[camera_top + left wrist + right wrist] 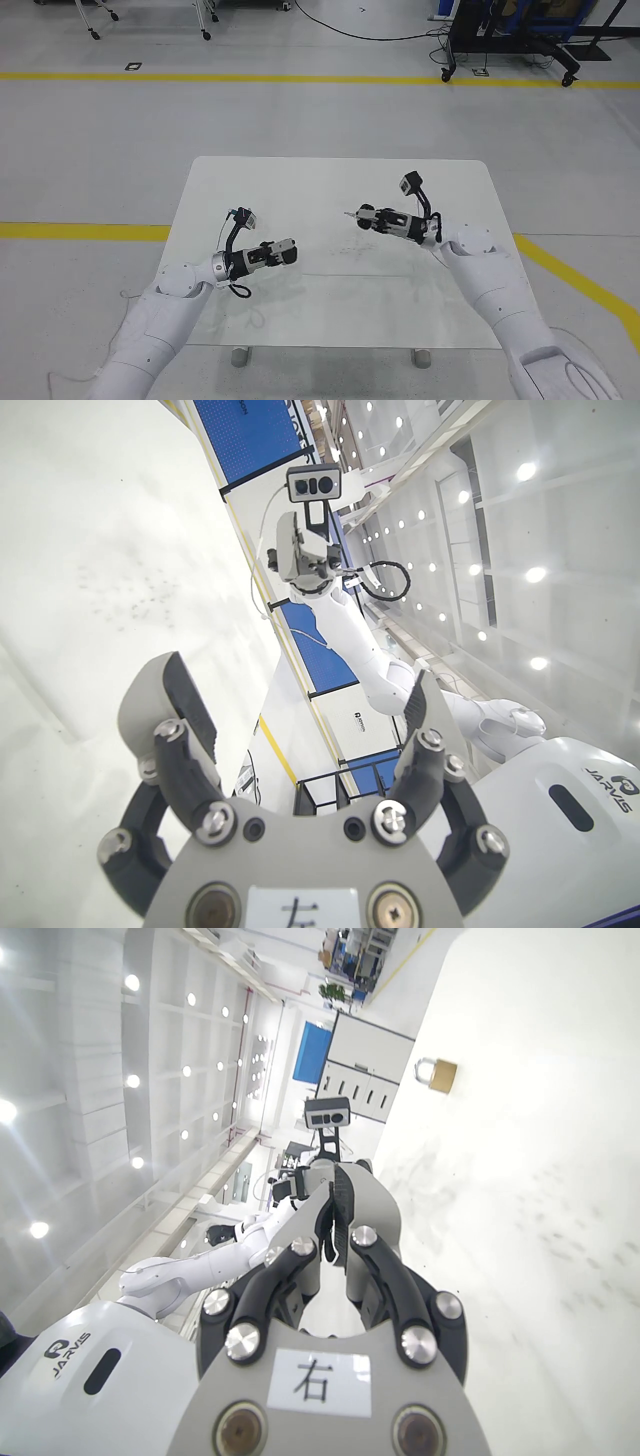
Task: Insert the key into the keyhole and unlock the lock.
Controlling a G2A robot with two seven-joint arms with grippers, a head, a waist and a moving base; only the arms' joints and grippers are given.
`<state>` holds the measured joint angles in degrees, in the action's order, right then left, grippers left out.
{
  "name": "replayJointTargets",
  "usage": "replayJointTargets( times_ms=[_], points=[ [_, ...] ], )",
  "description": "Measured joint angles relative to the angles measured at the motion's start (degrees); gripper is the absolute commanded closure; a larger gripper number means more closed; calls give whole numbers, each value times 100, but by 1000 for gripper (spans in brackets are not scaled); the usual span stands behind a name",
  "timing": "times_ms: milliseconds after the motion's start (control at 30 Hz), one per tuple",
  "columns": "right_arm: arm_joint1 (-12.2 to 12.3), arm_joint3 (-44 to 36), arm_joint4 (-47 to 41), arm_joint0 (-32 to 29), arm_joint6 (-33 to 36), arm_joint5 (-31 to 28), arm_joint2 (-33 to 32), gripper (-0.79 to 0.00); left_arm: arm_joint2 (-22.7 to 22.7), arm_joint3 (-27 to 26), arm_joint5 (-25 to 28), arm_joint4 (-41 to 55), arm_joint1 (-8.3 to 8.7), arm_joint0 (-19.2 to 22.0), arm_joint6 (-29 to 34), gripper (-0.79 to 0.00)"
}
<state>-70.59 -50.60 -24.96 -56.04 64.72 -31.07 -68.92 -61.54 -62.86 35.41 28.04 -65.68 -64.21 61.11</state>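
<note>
A brass padlock [442, 1074] with a silver shackle stands upright on the white table [330, 180], well beyond my right gripper [332, 1183]. That gripper [362, 215] hovers over the table's right half, shut on the key, a dark piece [327, 1235] pinched between its pads. The key's thin metal tip [349, 214] sticks out toward the left. My left gripper [300, 680] stands open with nothing between its fingers, above the table's left half [288, 251]. It faces the right gripper [305, 560] across a gap.
The tabletop carries faint dark scuff marks [345, 255] around its middle. Yellow floor lines [300, 77] run behind the table and on both sides. Carts and a black stand [520, 40] are far off at the back.
</note>
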Motion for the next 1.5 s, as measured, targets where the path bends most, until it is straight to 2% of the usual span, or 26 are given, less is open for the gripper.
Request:
replayJointTargets(
  times_ms=[167,233,333,467,567,633,733,800,900,1133,1367,1500],
  points=[
    [0,-2,-4,0,0,-2,-1,0,-37,-103,-16,-56,7,11,-71,-785],
    [0,-2,-4,0,0,-2,-1,0,-168,-399,-80,-233,45,33,-211,-785],
    [1,-2,-4,0,0,-2,-2,0,-602,-1023,-347,-817,183,53,-365,-785],
    [0,-2,-4,0,0,-2,-2,0,-1307,-1849,-1235,-2134,414,-19,-466,-785],
    [0,-2,-4,0,0,-2,-2,0,-1534,-2350,-2030,-3454,545,-36,-362,-785],
    [0,-2,-4,0,0,-2,-2,0,-1490,-2581,-2446,-4349,598,-40,-216,-785],
    [0,-2,-4,0,0,-2,-2,0,-1193,-2696,-3011,-5503,638,19,404,-785],
    [0,-2,-4,0,0,-2,-2,0,-897,-2546,-3388,-6116,631,170,829,-785],
    [0,-2,-4,0,0,-2,-2,0,-404,-2187,-3815,-6749,550,493,949,-785],
    [0,-2,-4,0,0,-2,-2,0,371,-1038,-4157,-6679,251,1396,387,-785],
    [0,-2,-4,0,0,-2,-2,0,1096,387,-4505,-6609,-147,2244,-237,-782],
    [0,-2,-4,0,0,-2,-2,0,1332,891,-4490,-6365,-342,2527,-436,-668]
  ],
)
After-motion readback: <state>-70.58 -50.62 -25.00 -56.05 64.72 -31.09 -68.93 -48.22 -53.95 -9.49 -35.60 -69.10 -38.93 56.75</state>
